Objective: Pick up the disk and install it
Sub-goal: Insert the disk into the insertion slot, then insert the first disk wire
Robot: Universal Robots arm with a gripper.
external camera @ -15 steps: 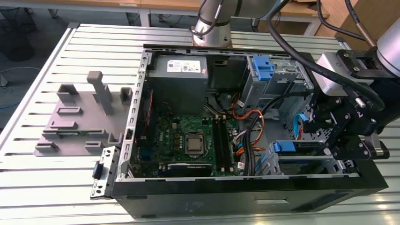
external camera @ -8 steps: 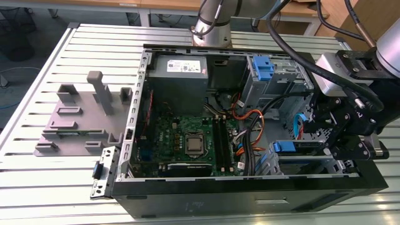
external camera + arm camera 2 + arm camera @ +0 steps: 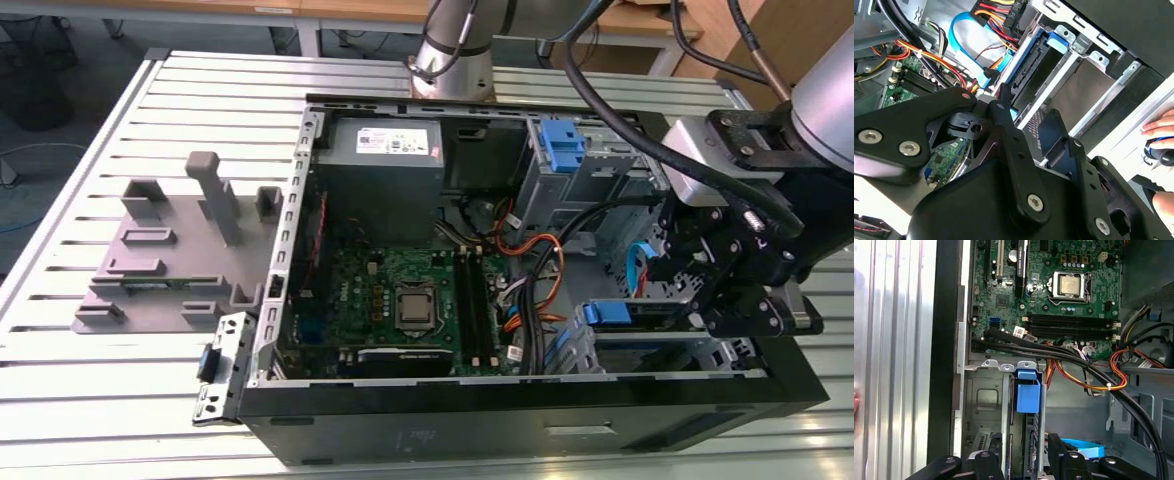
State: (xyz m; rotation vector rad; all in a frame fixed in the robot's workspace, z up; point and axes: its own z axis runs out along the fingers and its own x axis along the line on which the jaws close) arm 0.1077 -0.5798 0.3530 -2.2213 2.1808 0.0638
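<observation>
The disk (image 3: 627, 315) lies on edge in the drive bay at the exterior view's right of the open computer case (image 3: 534, 425). Its blue carrier tab (image 3: 1028, 390) points toward the motherboard. In the second wrist view the disk (image 3: 1029, 70) runs along the metal bay rails, with its blue bracket at the far end. My gripper (image 3: 714, 300) hangs over the bay. Its black fingers (image 3: 1064, 460) sit on either side of the disk's near end, open.
Orange, yellow and blue cables (image 3: 1094, 382) cross beside the bay. The motherboard (image 3: 400, 300) fills the case floor, with the grey power supply (image 3: 384, 150) and a tall blue latch (image 3: 561, 145) at the back. A grey fixture (image 3: 167, 250) stands on the slatted table (image 3: 80, 400). A person's hand (image 3: 1161, 125) rests outside the case.
</observation>
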